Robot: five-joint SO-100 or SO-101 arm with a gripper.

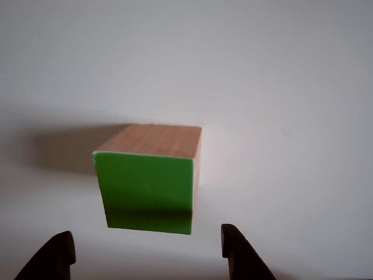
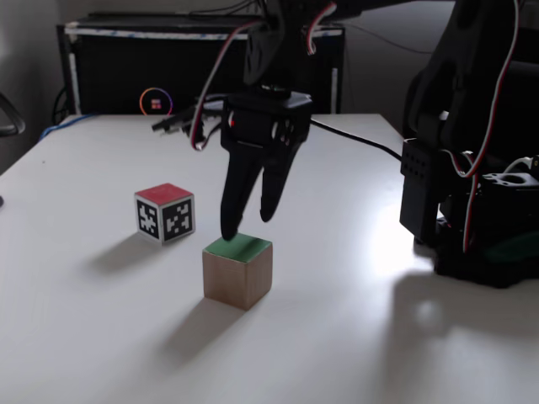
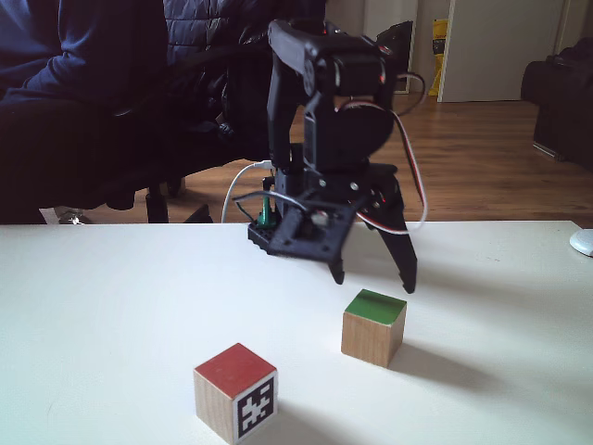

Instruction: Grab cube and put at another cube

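**Open gripper poised over the green-topped cube**

The cube (image 2: 237,271) sits flat on the smooth white table (image 2: 76,337), its green painted face up and its sides bare, pale wood grain. The matte black gripper (image 3: 372,277) hangs just above it with its two tapered fingers spread apart, touching nothing. In the other view the fingertips (image 1: 58,252) flank the cube (image 1: 147,182). Another cube (image 3: 235,391), red on top, with a black-and-white pixel marker on one side and plain wood on another, stands apart from the green one.
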